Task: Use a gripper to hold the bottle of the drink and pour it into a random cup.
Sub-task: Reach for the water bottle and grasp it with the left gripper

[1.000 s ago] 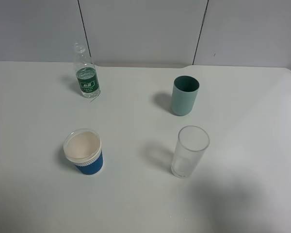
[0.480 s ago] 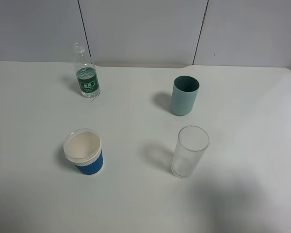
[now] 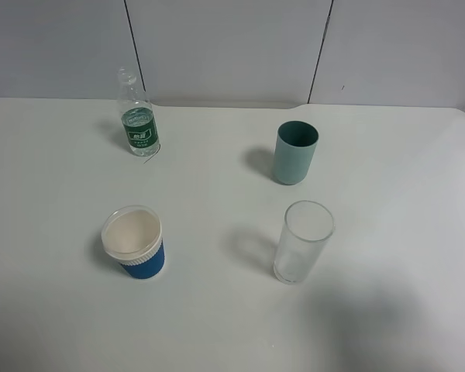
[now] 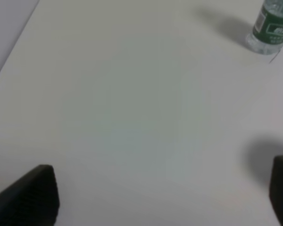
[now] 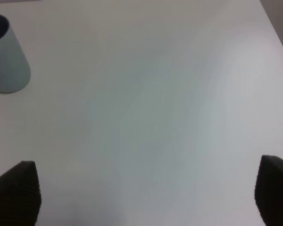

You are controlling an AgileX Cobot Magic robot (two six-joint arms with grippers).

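The bottle of the drink [image 3: 138, 116] stands upright and uncapped at about 10 o'clock on the table as the high camera sees it. It is well apart from the cup [image 3: 134, 244], the blue paper one with the white ribbed rim, at about 8 o'clock. Neither arm reaches into that view. The left gripper [image 4: 158, 193] hangs above bare tabletop with its jaws spread wide and nothing between them, the bottle well ahead of it. The right gripper [image 5: 144, 190] is likewise wide open and empty, nearer the teal cup [image 3: 295, 153] at 2 o'clock. A tall clear glass [image 3: 302, 242] stands at 4 o'clock. The bottle is narrow, light and open, so a finger striking it off centre on the approach would likely tip it and spill. Squeezing the thin plastic too hard could push liquid out of the neck, and tilting before the mouth is over the cup would wet the table [image 3: 217, 325]. That surface is plain matt white; behind it run pale grey wall panels [image 3: 225, 46] with dark seams.
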